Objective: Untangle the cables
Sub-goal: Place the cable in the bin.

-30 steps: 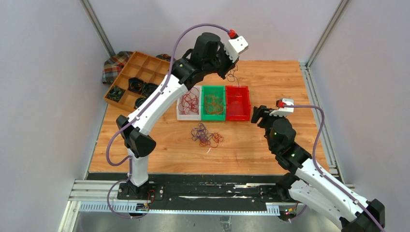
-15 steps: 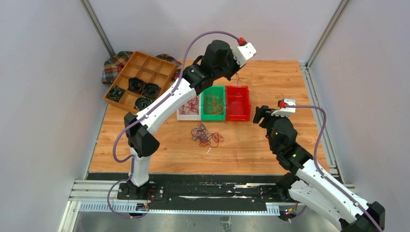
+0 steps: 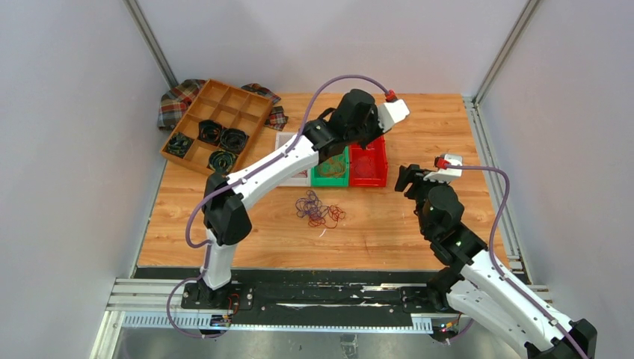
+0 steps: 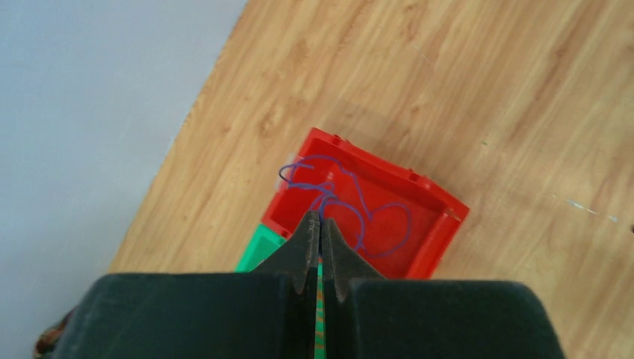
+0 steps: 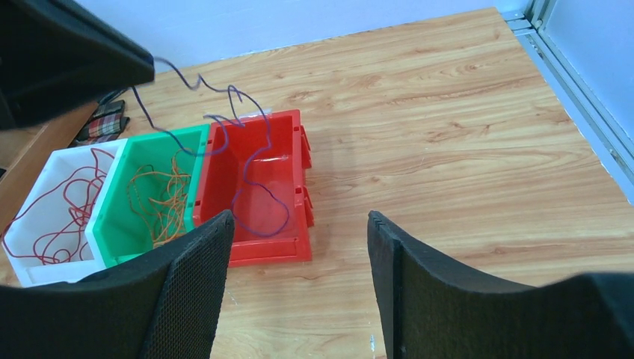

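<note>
Worktop: tangled cables centre. Left gripper clamped on purple cable dangling into red bin, 1 o'clock of clump; right gripper wide open, empty. Next: release, drop it in.

A wooden bench carries a white bin, a green bin and a red bin in a touching row. At its far left corner, an orange divided tray holds black coiled bundles, with plaid cloth behind it.
</note>
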### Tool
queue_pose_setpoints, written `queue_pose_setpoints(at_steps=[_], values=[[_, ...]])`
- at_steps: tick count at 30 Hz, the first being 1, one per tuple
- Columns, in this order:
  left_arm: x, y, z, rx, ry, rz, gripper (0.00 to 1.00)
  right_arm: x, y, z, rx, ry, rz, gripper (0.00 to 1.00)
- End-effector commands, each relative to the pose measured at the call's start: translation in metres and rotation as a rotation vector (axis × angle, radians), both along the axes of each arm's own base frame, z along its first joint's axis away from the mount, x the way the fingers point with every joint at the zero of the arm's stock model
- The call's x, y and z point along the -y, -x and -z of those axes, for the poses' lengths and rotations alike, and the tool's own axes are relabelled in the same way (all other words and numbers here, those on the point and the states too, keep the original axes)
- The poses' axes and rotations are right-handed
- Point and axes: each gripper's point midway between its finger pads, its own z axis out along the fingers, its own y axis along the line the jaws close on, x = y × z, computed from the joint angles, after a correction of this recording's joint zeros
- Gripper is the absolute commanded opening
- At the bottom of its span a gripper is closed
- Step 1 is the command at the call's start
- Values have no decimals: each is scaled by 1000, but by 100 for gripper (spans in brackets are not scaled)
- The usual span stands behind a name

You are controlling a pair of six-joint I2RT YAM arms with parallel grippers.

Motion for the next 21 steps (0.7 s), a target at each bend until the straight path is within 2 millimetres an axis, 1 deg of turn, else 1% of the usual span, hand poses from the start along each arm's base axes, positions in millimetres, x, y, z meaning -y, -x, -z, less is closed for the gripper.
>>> queue_pose_setpoints(at_steps=[1,4,9,12,16,21], values=[[10,19,23,-73,-7,10,0,16,1,6,-15,6,64,65],[7,16,43,-107,-39,-24,0,18,2,6,-17,7,69,65],[7,6,68,-115,-85,-66,0,19,3,12,-27,4,76,65],[8,-2,81,-101,-109,-83,0,19,2,15,-33,-5,79,65],[4,-16,105,-94,-156,-136,0,20,2,19,-42,-5,88,65],[5,-17,131,-177,-136,-153,0,23,2,23,-54,-6,104,65]])
